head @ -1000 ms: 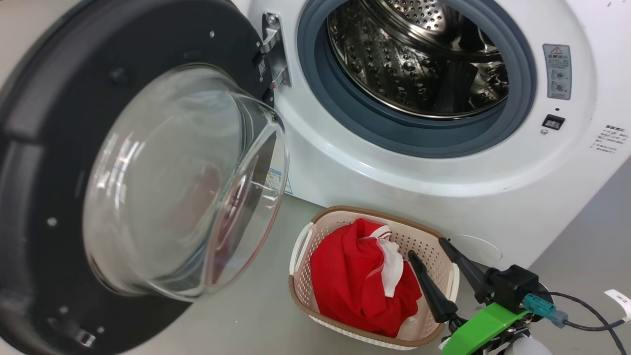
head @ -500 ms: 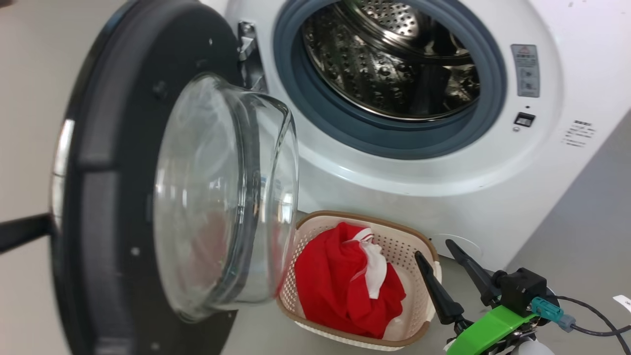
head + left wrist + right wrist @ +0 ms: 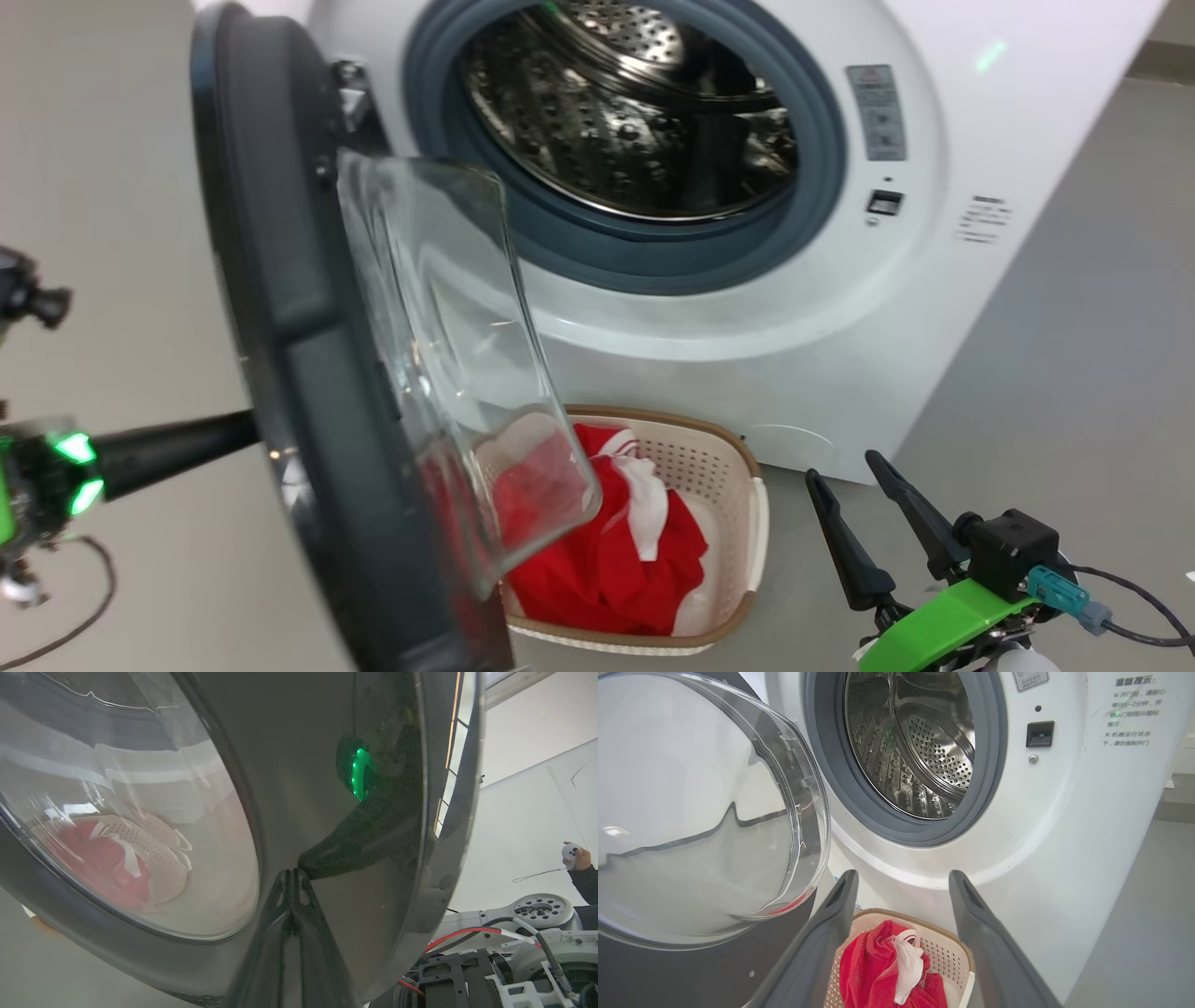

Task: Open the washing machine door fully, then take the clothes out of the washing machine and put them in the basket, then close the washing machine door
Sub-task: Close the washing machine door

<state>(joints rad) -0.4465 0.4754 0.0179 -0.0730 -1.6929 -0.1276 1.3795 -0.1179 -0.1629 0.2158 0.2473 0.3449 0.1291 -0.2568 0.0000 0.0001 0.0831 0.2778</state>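
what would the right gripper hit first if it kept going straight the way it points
Probably the washer, on its white front below the gasket, after passing above the basket. The right gripper is open and frames that panel, though depth is unclear.

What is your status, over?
Left hand shut, touching round black-rimmed glass door. Right hand open, idle. Red clothes in cream perforated basket. Door partly open; nothing visible blocking it.
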